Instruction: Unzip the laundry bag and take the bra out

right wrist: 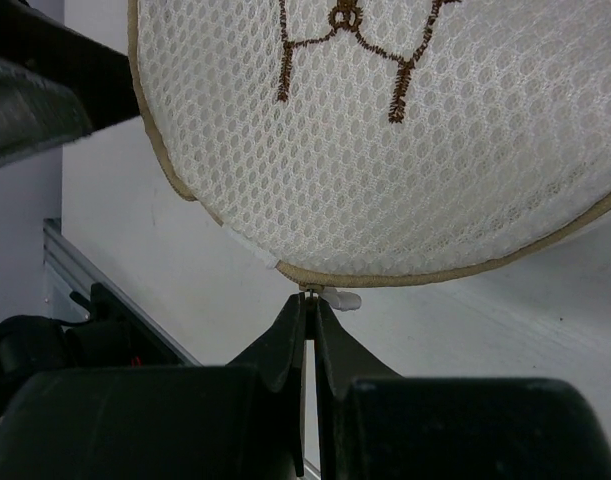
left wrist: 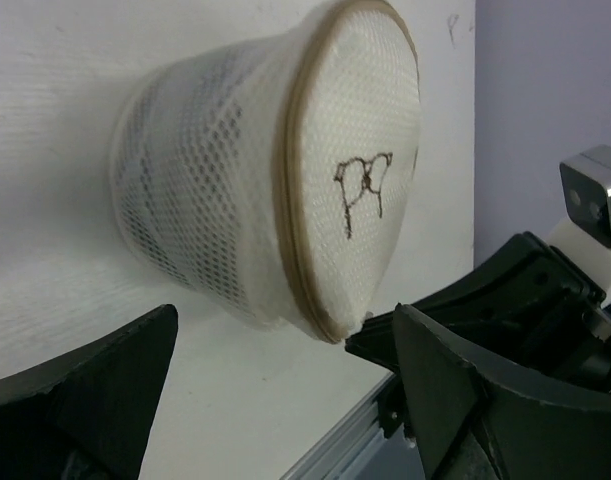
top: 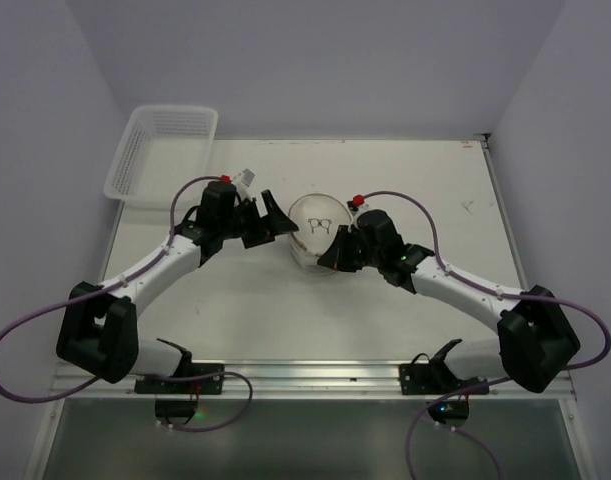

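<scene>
Closest to us, our right gripper (right wrist: 310, 318) pinches what seems the zipper pull (right wrist: 341, 298) on the laundry bag (right wrist: 405, 150); our left gripper (top: 268, 224) (jaws spread) hovers beside it above the table (top: 425, 180).

Looks across the white counter (left wrist: 55, 60) at the laundry bag (left wrist: 205, 190), a round drum of white mesh with tan piping around its flat face and a brown stitched bra outline (left wrist: 363, 190) on that face. Frames it between the two dark fingers (left wrist: 85, 400) of the left claw (left wrist: 285, 315), spread wide at the bottom corners and gripping nothing. Catches the tip of the right claw (left wrist: 370, 335) against the bag's lower rim by a small white tab (left wrist: 366, 318), a silver-faced block (left wrist: 595, 195) at the right edge, a metal rail (left wrist: 335, 455) below.
</scene>
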